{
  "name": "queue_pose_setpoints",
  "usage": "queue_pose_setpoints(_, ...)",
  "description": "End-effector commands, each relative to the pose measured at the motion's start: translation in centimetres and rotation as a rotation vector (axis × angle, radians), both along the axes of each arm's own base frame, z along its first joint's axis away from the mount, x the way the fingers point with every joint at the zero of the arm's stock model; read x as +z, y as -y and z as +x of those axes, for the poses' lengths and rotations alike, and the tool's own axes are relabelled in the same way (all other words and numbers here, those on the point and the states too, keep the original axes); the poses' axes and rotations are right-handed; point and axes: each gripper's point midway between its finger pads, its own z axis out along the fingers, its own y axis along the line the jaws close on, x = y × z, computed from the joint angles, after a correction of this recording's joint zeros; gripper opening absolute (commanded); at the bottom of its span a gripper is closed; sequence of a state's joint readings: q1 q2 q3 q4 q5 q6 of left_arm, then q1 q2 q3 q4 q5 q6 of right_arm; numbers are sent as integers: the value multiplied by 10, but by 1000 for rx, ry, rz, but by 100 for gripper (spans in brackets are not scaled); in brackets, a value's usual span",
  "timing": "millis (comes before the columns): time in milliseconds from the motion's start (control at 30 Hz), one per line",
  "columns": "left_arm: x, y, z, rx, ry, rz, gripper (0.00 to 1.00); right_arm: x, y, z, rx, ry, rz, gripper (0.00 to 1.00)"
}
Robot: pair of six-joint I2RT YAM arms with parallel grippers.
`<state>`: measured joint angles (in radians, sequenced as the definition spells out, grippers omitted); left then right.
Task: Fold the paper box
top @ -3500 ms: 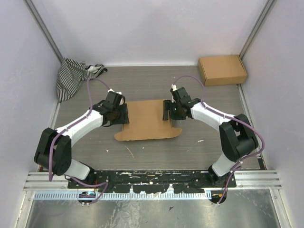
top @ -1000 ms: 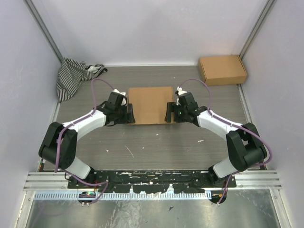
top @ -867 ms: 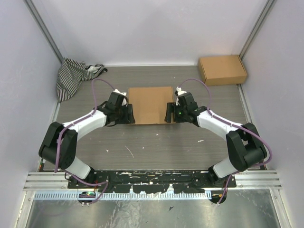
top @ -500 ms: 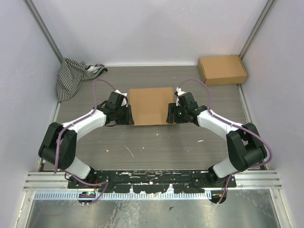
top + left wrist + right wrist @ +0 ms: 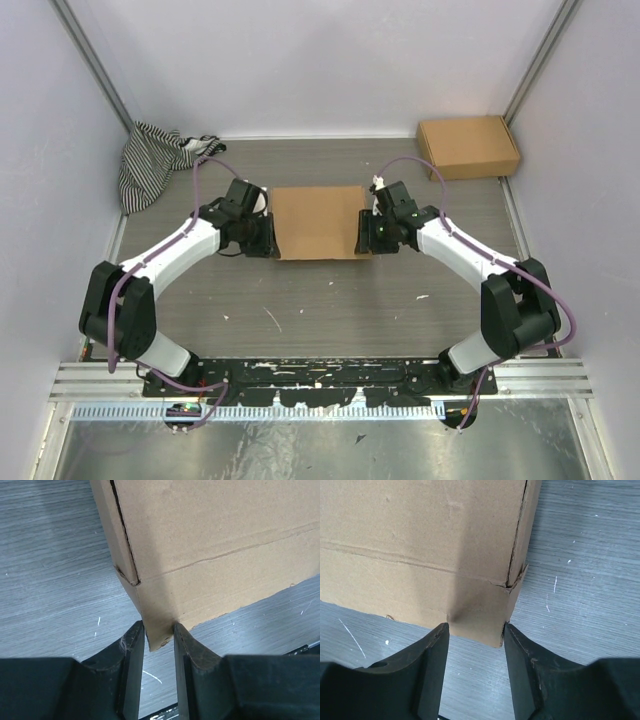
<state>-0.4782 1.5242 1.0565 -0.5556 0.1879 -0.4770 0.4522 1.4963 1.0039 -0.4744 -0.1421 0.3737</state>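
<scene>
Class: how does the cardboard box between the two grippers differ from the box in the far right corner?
The paper box lies mid-table with a gripper at each end; the assembled box sits in the corner, closed up, nothing touching it. Both are plain brown cardboard.

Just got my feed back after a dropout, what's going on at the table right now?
Both arms are working on the paper box, which lies mid-table as a folded brown rectangle. The left hand pinches the box's near-left corner flap between its fingers. The right hand straddles the near-right corner with its fingers close against the cardboard; whether it grips yet is unclear. The assembled cardboard box and a striped cloth sit apart at the far corners.
</scene>
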Motion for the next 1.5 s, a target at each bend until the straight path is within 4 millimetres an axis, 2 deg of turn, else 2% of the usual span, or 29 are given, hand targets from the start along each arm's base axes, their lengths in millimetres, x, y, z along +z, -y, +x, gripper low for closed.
queue_pose_setpoints(0, 22, 14, -6, -41, -22, -63, 35, 36, -27, 7, 45, -2, 101, 52)
queue_pose_setpoints(267, 14, 9, -10, -38, -50, -36, 37, 37, -25, 3, 65, -83, 123, 53)
queue_pose_setpoints(467, 16, 11, -14, -47, -72, -55, 38, 27, -26, -6, 89, -137, 144, 53)
queue_pose_setpoints(767, 16, 9, -20, -62, -124, -99, 45, 23, -19, -8, 85, -174, 149, 56)
queue_pose_setpoints(1100, 22, 18, -24, -70, -158, -200, 44, 33, -22, -10, 92, -194, 226, 53)
queue_pose_setpoints(1467, 0, 7, -25, -63, -186, -120, 43, 14, -7, -2, 44, -175, 130, 53)
